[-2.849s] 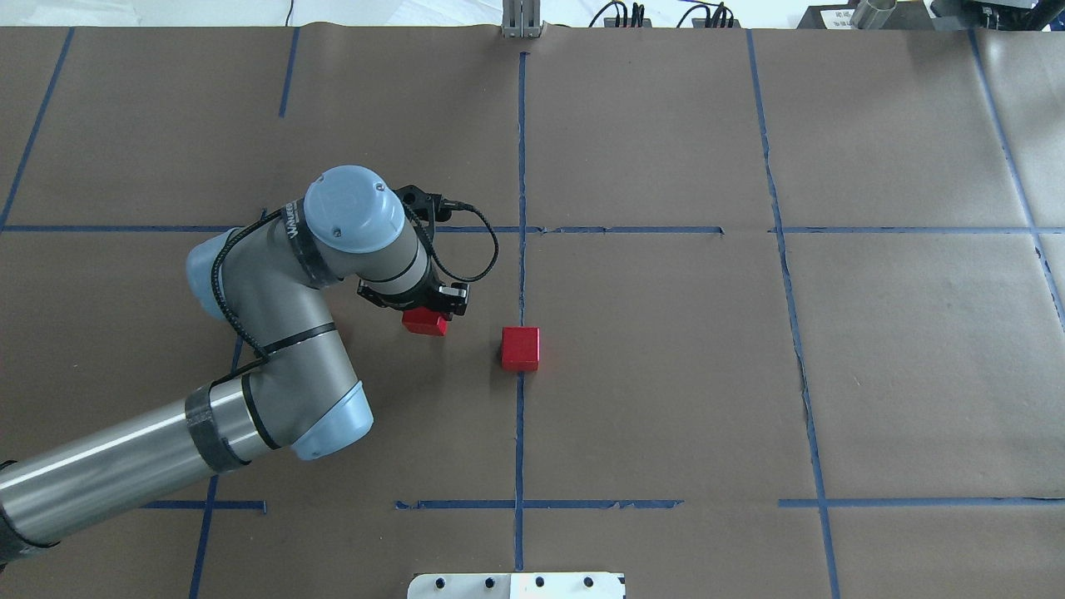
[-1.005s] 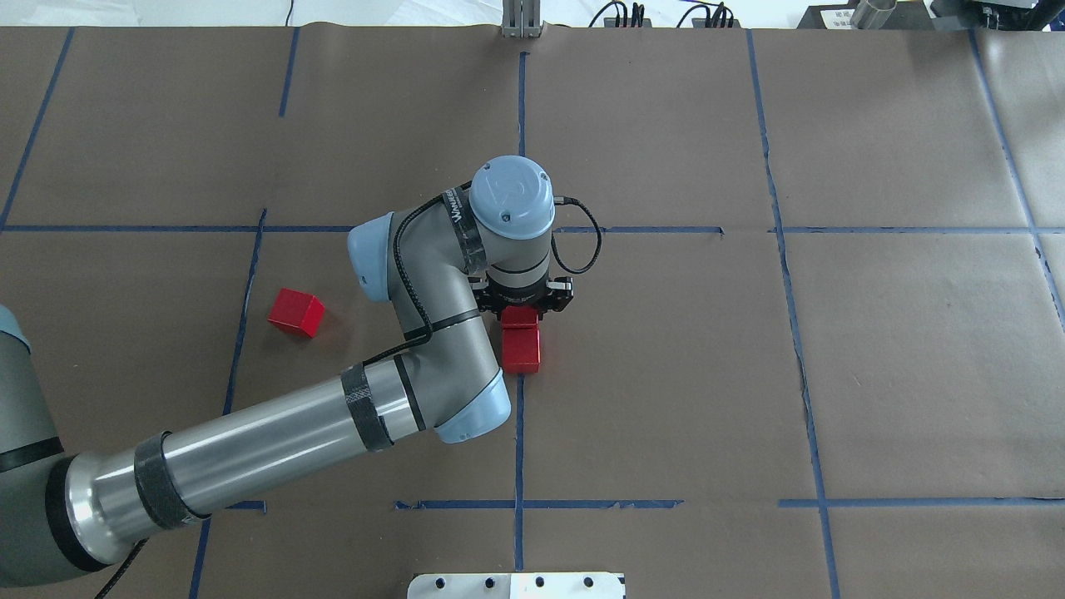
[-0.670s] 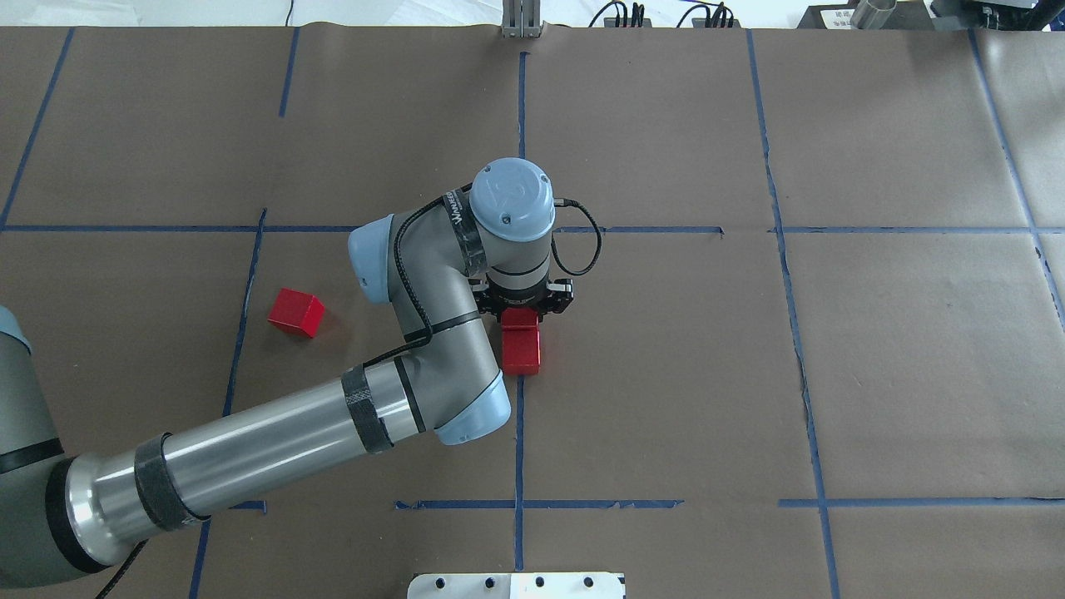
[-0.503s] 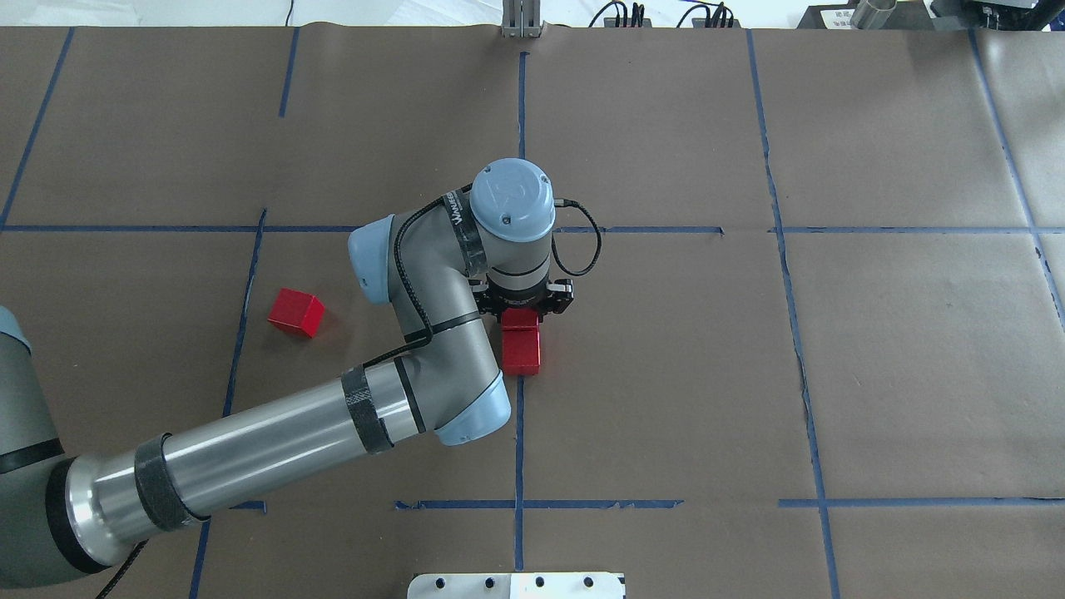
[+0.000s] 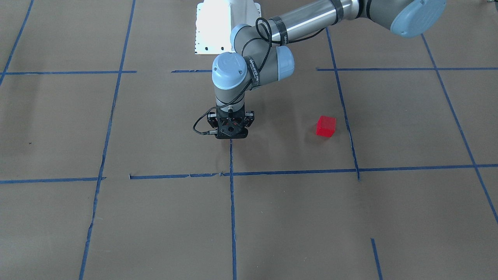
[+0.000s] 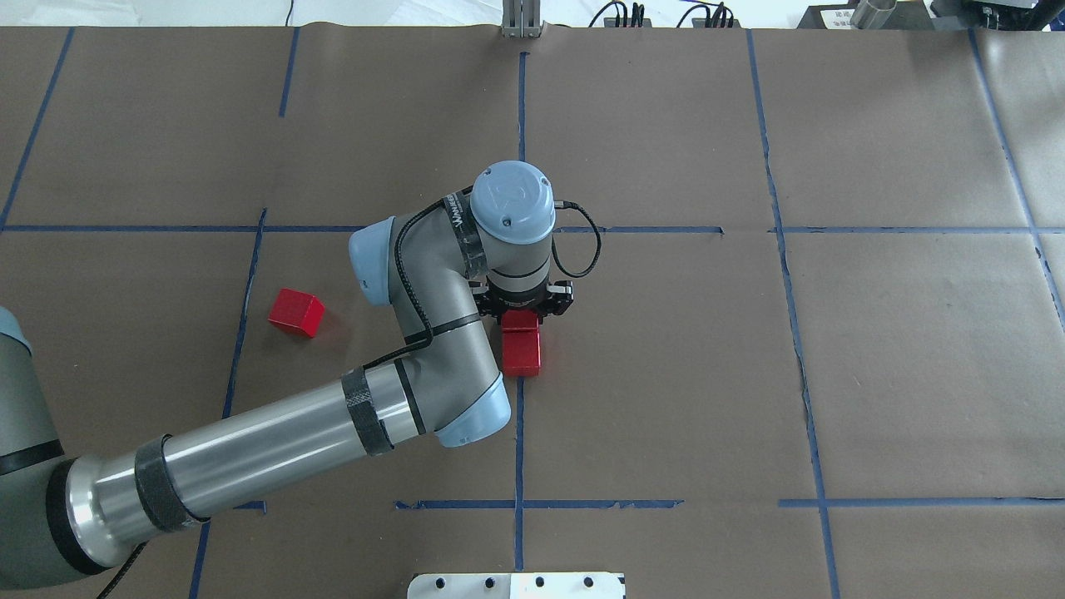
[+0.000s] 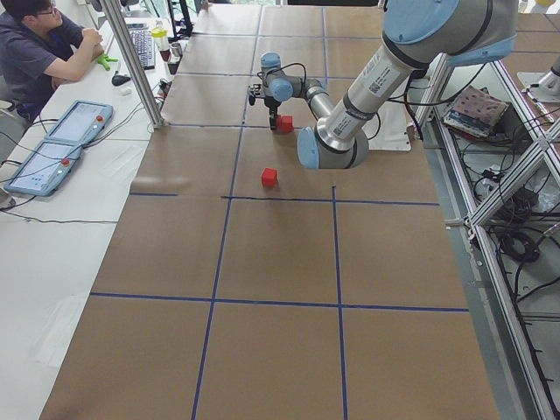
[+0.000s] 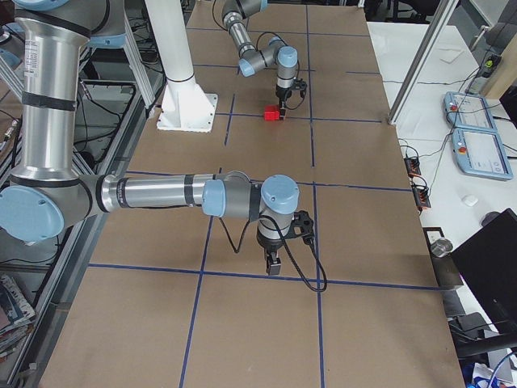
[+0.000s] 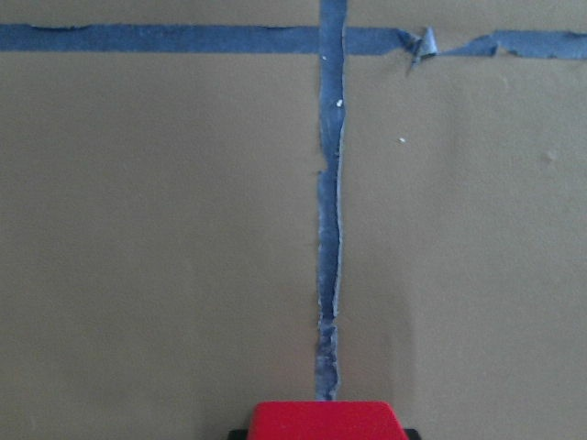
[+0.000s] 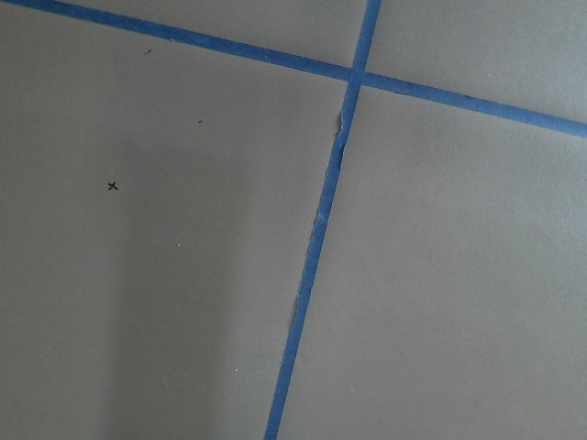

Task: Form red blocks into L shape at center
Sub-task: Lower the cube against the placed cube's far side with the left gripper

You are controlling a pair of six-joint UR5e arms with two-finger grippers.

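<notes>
Loose red block [image 6: 295,313] sits skewed, well apart to the left of the left gripper [image 6: 522,314], whose jaws look clamped on the held red block [image 6: 521,321]. That block touches the placed red block [image 6: 521,356]; the pair's long axis follows the blue tape line [image 6: 519,433] at the center [image 6: 582,333]. Left arm [image 6: 250,453] is nearer the loose one; right gripper [image 8: 275,263] is far off and I cannot tell its state; wrist lettering [image 6: 455,213] unreadable.

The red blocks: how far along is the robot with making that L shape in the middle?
Done: one red block sits on the centre's blue tape line. In hand: the left gripper holds a second block right against it. Left: the third block, lying off to the side, must form the L's foot.
</notes>
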